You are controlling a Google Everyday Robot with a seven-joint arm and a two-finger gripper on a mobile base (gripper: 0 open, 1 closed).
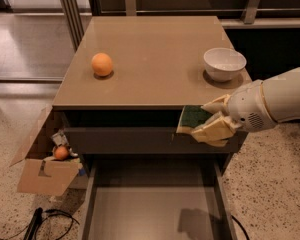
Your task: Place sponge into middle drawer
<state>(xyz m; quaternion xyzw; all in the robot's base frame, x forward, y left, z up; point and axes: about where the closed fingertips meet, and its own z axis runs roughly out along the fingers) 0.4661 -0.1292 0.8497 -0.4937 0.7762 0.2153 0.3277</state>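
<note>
The sponge (191, 118), dark green on top with a yellow layer beneath, is held in my gripper (206, 120), whose pale fingers are shut on it. It hangs in the air just past the front edge of the cabinet top, at the right, in front of the top drawer's dark panel. The middle drawer (155, 211) is pulled out below, wide and shallow with a plain grey-brown floor; the sponge's shadow falls on its right part. My white arm comes in from the right.
An orange (102, 64) and a white bowl (224, 63) sit on the cabinet top (155, 49). An open cardboard box (45, 173) with a small orange thing stands on the floor at the left. Black cables (45, 221) lie beside it.
</note>
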